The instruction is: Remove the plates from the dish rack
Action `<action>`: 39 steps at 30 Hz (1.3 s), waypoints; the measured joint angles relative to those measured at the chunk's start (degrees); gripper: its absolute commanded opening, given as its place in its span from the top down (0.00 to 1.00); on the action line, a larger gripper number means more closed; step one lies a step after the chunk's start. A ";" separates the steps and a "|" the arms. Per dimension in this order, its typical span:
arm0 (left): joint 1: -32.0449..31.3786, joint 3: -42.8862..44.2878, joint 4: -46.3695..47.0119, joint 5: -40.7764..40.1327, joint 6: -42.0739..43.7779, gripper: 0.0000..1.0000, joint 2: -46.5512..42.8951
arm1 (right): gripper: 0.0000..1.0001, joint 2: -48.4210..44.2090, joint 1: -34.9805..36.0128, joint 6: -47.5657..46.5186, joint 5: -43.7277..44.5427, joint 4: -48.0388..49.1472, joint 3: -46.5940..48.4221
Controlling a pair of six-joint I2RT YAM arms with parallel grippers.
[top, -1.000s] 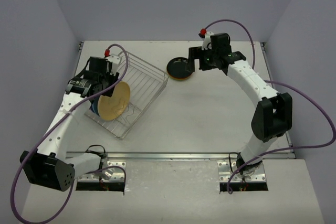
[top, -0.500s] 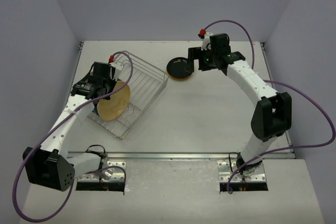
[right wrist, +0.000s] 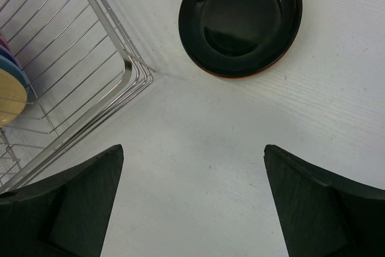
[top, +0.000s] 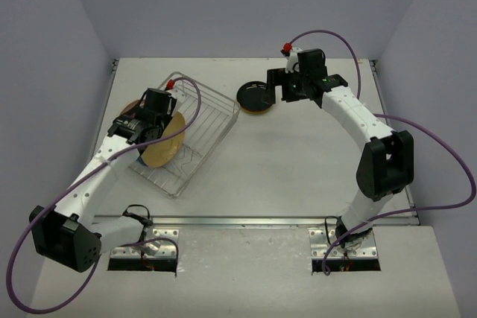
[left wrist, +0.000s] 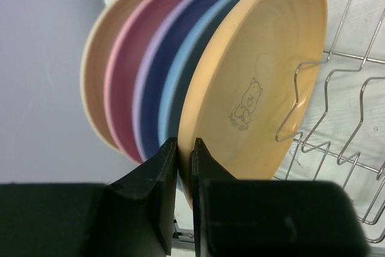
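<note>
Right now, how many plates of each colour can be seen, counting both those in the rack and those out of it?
Cream plate: 1
Pink plate: 1
Lavender plate: 1
Blue plate: 1
Tan plate: 1
Black plate: 1
Orange plate, only its rim showing under the black one: 1
Total: 7 plates visible

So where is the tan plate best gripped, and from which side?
By its rim, coming edge-on as the left gripper does. The tan plate stands on edge in the dish rack, frontmost, the blue plate close behind, so only the rim is free: one finger on its open face, one in the gap behind.
</note>
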 measured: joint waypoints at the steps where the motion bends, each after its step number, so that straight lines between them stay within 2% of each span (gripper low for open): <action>1: -0.36 0.89 -0.48 -0.68 -0.16 1.00 0.00 | 0.01 0.00 0.00 0.02 -0.02 0.01 0.00; 10: -2.75 9.35 -2.10 -7.71 -0.01 1.00 -0.58 | 0.01 0.00 0.00 0.73 -0.98 0.02 -0.01; 16: -3.17 14.90 -4.02 -8.15 0.55 1.00 -1.03 | 0.01 -0.12 0.00 1.59 -3.02 0.02 -0.06; 22: -3.17 23.00 -8.50 3.89 -2.65 1.00 -1.19 | 0.01 -3.84 0.06 5.20 -12.16 3.39 -2.91; 28: -3.22 23.49 -12.40 18.28 -5.59 1.00 -0.26 | 0.02 -6.97 2.09 8.15 -18.94 5.58 -1.59; 33: -3.22 23.49 -14.41 28.38 -7.07 1.00 2.07 | 0.05 -7.16 6.87 7.18 -20.43 5.37 0.55; 36: -3.24 23.49 -15.20 31.92 -7.74 1.00 2.98 | 0.12 -6.86 11.04 5.25 -20.02 4.69 1.48; 38: -3.24 23.49 -15.56 33.65 -8.01 1.00 3.17 | 0.20 -6.39 13.63 4.10 -19.86 4.31 1.91; 39: -3.24 23.49 -15.69 34.40 -8.08 1.00 3.19 | 0.28 -5.98 15.05 3.46 -19.86 4.04 2.10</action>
